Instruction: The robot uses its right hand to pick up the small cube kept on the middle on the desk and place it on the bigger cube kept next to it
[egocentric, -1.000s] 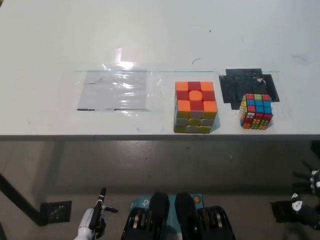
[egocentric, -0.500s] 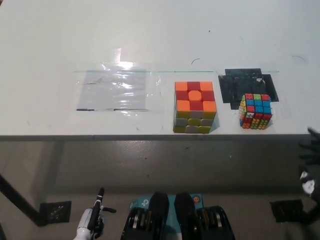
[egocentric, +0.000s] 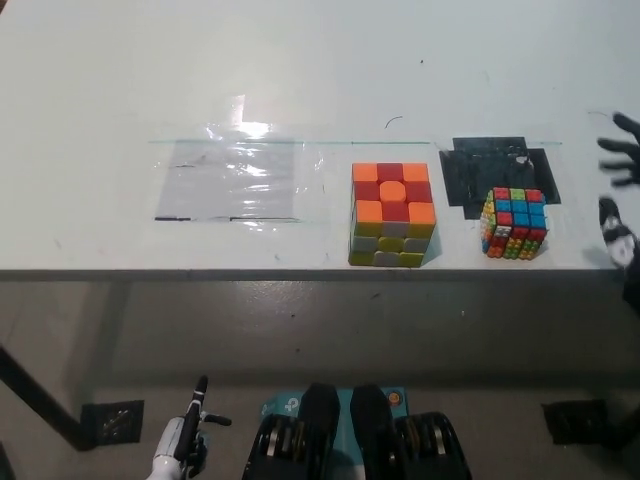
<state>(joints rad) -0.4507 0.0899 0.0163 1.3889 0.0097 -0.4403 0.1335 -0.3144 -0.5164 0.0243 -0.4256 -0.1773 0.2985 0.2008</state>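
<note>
A small multicoloured cube (egocentric: 513, 222) sits near the desk's front edge, partly on a black patch (egocentric: 497, 172). Left of it stands the bigger cube (egocentric: 391, 213) with an orange and red top and yellow-white front. My black right hand (egocentric: 620, 190) hangs at the picture's right edge, above the desk's right end, to the right of the small cube and apart from it; its fingers are spread and hold nothing. My white left hand (egocentric: 184, 443) rests low at the bottom left, below the desk; only part of it shows.
A clear plastic sheet (egocentric: 232, 180) lies flat on the white desk (egocentric: 300, 70) left of the bigger cube. The desk's front edge runs across the picture's middle, with grey floor below it.
My right hand has risen from below the desk's front edge at the bottom right to above the desk's right end. The cubes and left hand have not moved.
</note>
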